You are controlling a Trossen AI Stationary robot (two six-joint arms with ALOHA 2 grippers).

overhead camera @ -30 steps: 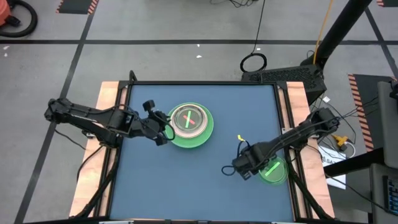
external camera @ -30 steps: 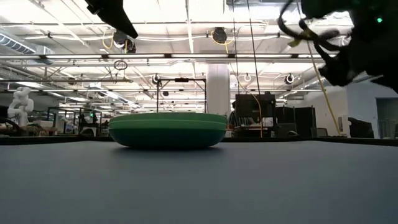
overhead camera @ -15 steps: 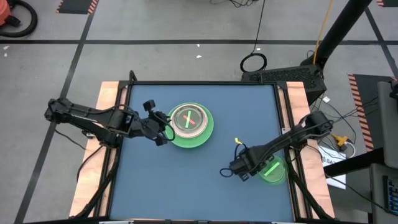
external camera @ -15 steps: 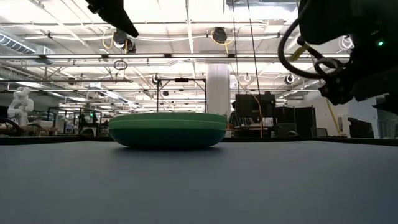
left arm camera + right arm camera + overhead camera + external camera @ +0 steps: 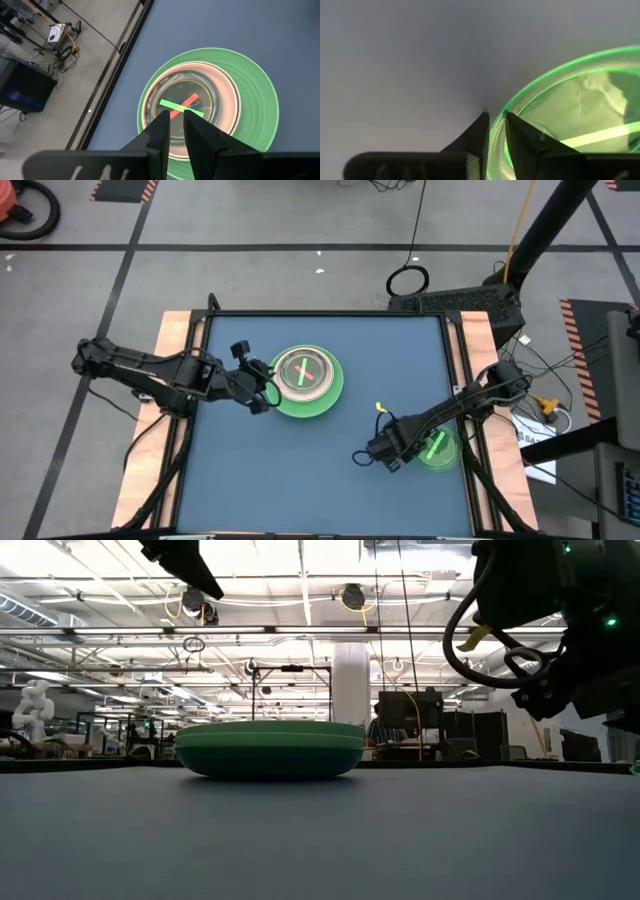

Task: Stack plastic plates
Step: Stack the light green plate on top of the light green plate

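A stack of plates (image 5: 307, 378) sits left of the table's middle: a large green plate at the bottom, a cream and a pink one on it, and on top a clear small plate with crossed red and green stripes (image 5: 182, 104). In the low view the stack (image 5: 270, 748) rests flat on the table. My left gripper (image 5: 265, 387) hangs slightly open, high above the stack's left edge (image 5: 173, 117). A small translucent green plate with a stripe (image 5: 440, 450) lies near the right edge. My right gripper (image 5: 385, 458) is at its left rim. My right gripper (image 5: 495, 122) has the small green plate's rim (image 5: 496, 137) between its two fingers, one finger (image 5: 522, 137) inside the plate and one (image 5: 479, 130) outside it. The fingers come from above, pointing down. I cannot tell whether the plate is clear of the table.
The blue table top (image 5: 320, 480) has wooden strips along its left and right sides (image 5: 172, 350). Open surface lies between the stack and the small plate. Cables and a stand (image 5: 455, 300) sit on the floor beyond the far edge.
My right gripper has come down and moved a little toward the table's left. The small green plate has shifted a little the same way with it.
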